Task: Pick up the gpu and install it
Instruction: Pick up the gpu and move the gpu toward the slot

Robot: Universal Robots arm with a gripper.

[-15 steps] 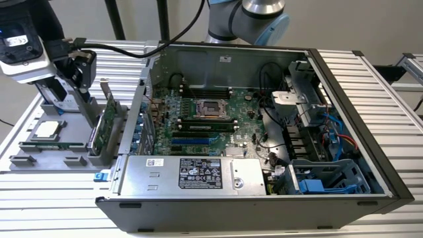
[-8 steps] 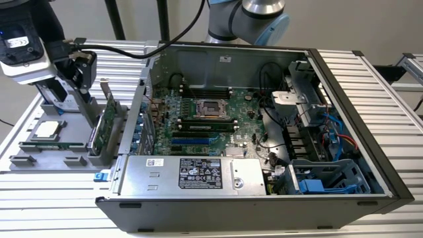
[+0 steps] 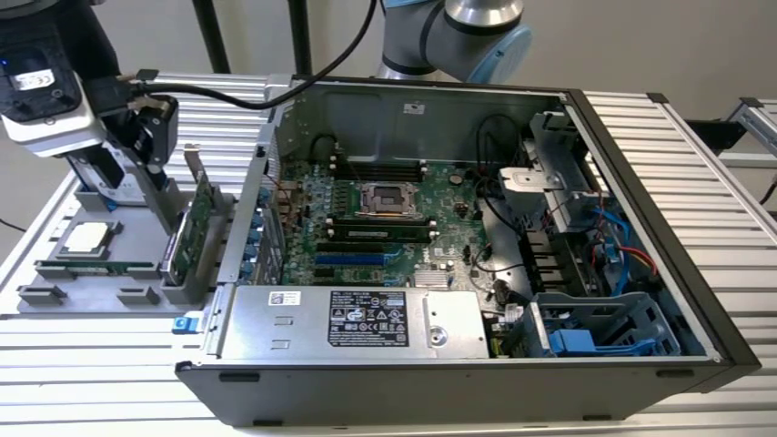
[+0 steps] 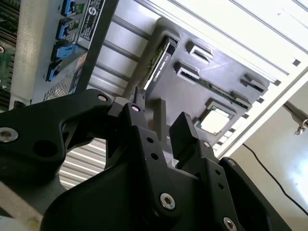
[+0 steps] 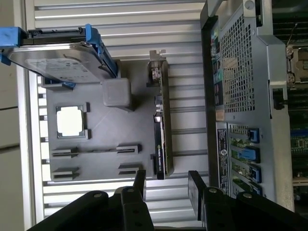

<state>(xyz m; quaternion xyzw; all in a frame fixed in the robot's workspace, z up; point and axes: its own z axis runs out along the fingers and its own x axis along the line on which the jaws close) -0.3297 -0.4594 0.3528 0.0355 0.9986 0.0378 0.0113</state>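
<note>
The gpu (image 3: 192, 235) stands on its long edge in a slot of the grey parts tray (image 3: 73, 296), just outside the open computer case at the exterior view's left. It is a green card with a silver bracket at one end. In both wrist views I see the gpu (image 5: 161, 130) (image 4: 161, 62) edge-on. My gripper (image 3: 155, 146) hangs above the tray, a little off from the card's end. In both wrist views the gripper (image 5: 167, 183) (image 4: 162, 113) is open with nothing between its black fingers (image 5: 139, 182).
The tray also holds a silver hard drive with blue rails (image 5: 57, 53), a square processor chip (image 5: 70, 120) and a narrow memory stick (image 5: 96, 150). The open computer case (image 3: 631, 137) lies on the ribbed metal table, its motherboard (image 3: 388, 228) exposed, with cables and drive cages at the exterior view's right.
</note>
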